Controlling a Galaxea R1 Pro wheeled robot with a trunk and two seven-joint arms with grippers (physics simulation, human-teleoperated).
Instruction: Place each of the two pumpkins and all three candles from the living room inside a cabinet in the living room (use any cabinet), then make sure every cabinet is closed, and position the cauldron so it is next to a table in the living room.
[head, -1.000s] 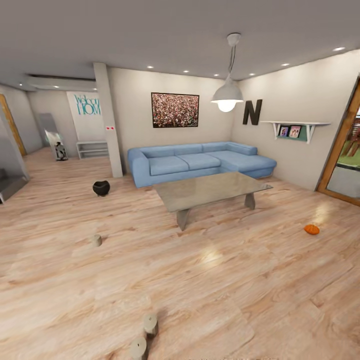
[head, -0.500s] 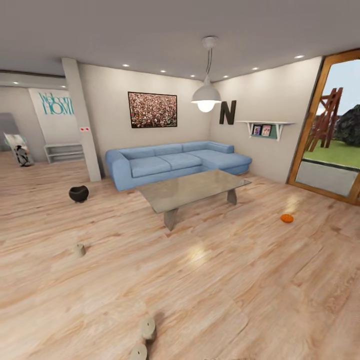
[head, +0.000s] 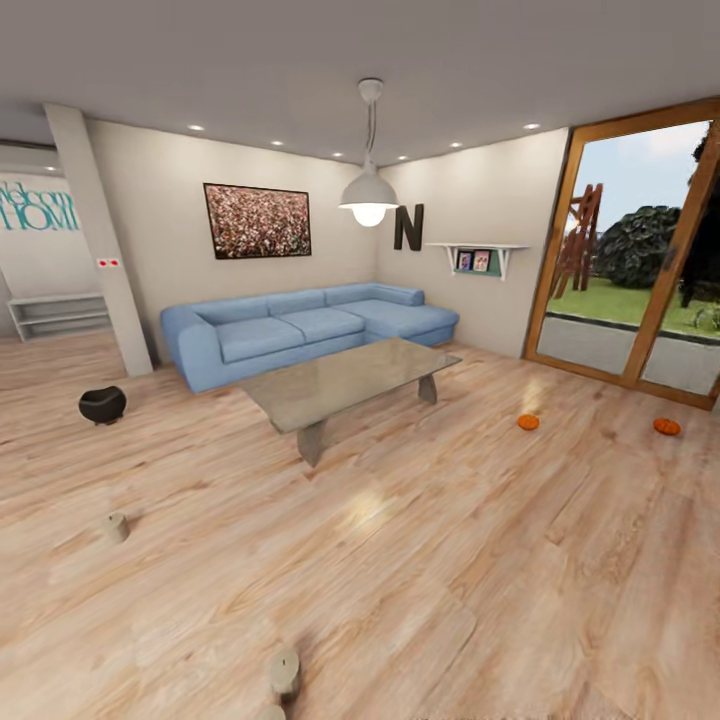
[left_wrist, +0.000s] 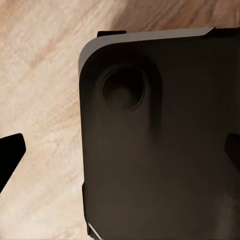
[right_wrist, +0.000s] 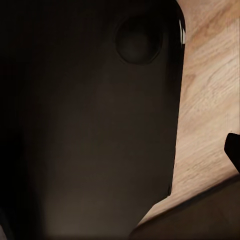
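Two orange pumpkins lie on the wood floor at the right, one (head: 528, 422) nearer the table and one (head: 667, 426) by the glass door. The black cauldron (head: 102, 404) stands on the floor at the left, well apart from the grey coffee table (head: 345, 382). One beige candle (head: 116, 527) stands at the left, another (head: 285, 671) close in front of me, and a third (head: 270, 714) is cut by the bottom edge. The cabinet is out of view. My left gripper (left_wrist: 120, 155) and right gripper (right_wrist: 120, 155) are open over my dark base, holding nothing.
A blue corner sofa (head: 300, 335) stands behind the table against the back wall. A pillar (head: 95, 240) rises at the left. A large glass door (head: 630, 260) with a wood frame fills the right wall. Open floor stretches between me and the pumpkins.
The head view has swung to the right, so everything has shifted left in the picture. The second pumpkin has come into view and the glass door shows more fully. The things themselves have not moved.
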